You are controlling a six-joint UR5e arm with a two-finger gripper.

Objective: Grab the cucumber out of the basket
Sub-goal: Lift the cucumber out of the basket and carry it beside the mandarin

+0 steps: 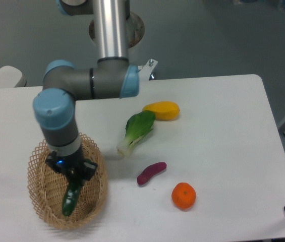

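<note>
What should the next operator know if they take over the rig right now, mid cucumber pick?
Gripper: over the basket, closed on the upper end of the cucumber.
Cucumber: hangs tilted from the gripper, lower tip down inside the basket; I cannot tell if that tip touches the weave.
Done: grasp made.
Left: raise the cucumber out over the looped rim and clear of the basket.
On the table beside it: bok choy, yellow fruit, purple sweet potato, orange. None of them are involved.
</note>
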